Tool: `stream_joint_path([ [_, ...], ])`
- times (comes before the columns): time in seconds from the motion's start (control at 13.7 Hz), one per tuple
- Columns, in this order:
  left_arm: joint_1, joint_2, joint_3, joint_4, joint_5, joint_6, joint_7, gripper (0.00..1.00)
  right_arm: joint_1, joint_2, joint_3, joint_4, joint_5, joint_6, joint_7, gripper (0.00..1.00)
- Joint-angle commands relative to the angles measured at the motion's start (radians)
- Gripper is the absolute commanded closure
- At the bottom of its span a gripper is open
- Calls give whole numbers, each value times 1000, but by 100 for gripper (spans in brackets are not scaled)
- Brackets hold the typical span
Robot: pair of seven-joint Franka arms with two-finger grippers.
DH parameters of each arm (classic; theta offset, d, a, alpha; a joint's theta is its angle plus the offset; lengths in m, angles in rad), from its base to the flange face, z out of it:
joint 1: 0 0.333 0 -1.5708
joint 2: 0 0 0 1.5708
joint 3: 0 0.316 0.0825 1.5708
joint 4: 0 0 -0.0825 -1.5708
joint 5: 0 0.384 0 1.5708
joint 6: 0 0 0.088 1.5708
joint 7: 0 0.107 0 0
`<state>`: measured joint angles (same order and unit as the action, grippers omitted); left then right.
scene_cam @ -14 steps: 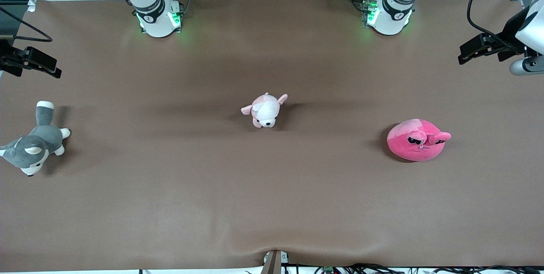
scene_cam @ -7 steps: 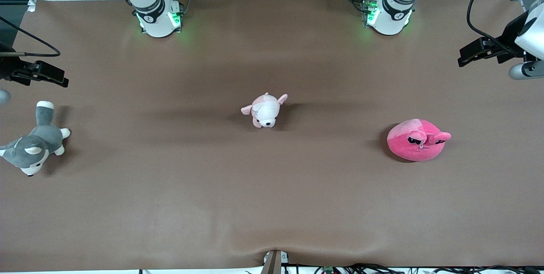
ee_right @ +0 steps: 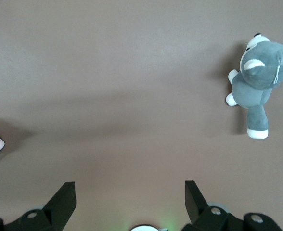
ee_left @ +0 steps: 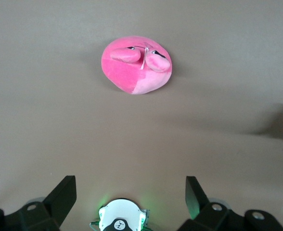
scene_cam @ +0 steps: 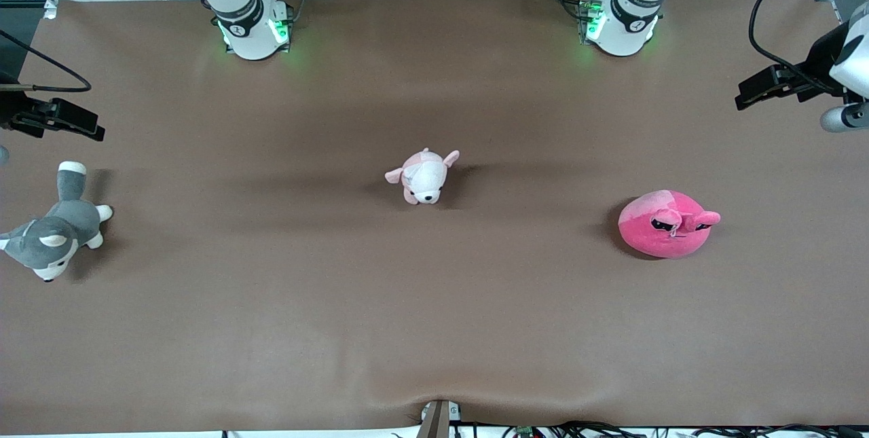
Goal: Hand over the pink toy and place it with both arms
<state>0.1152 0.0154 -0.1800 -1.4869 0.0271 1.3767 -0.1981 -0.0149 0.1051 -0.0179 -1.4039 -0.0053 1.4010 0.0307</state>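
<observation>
The pink toy (scene_cam: 665, 224) is a round hot-pink plush lying on the brown table toward the left arm's end; it also shows in the left wrist view (ee_left: 136, 65). My left gripper (scene_cam: 753, 88) hangs high over the left arm's end of the table, apart from the toy, open and empty (ee_left: 130, 192). My right gripper (scene_cam: 75, 122) hangs high over the right arm's end of the table, above the husky's spot, open and empty (ee_right: 130, 195).
A pale pink-and-white puppy plush (scene_cam: 424, 176) lies at the table's middle. A grey-and-white husky plush (scene_cam: 51, 234) lies at the right arm's end, also in the right wrist view (ee_right: 259, 79). The arm bases (scene_cam: 251, 24) (scene_cam: 621, 20) stand along the table's back edge.
The right gripper has shifted a little over the table's end toward the husky. The left gripper has drifted slightly toward its table end. The toys have not moved.
</observation>
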Motion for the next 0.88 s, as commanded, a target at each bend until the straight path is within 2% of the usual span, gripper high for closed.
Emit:
stream_joint_path([
  [0.0,35,31,-7,0,5,31,-12,0,-2,2,10,16,1,10,3,0],
  [0.15,47,46,-7,-1,5,56,-71,0,-2,2,10,16,-4,36,3,0],
  [0.29,47,52,-7,-32,5,102,-241,0,-17,4,7,13,-2,73,3,0],
  [0.59,49,63,-7,-99,11,175,-455,0,-33,10,6,5,-1,70,2,0],
  [0.8,49,99,-7,-113,8,199,-617,0,-10,57,12,8,2,81,2,0],
])
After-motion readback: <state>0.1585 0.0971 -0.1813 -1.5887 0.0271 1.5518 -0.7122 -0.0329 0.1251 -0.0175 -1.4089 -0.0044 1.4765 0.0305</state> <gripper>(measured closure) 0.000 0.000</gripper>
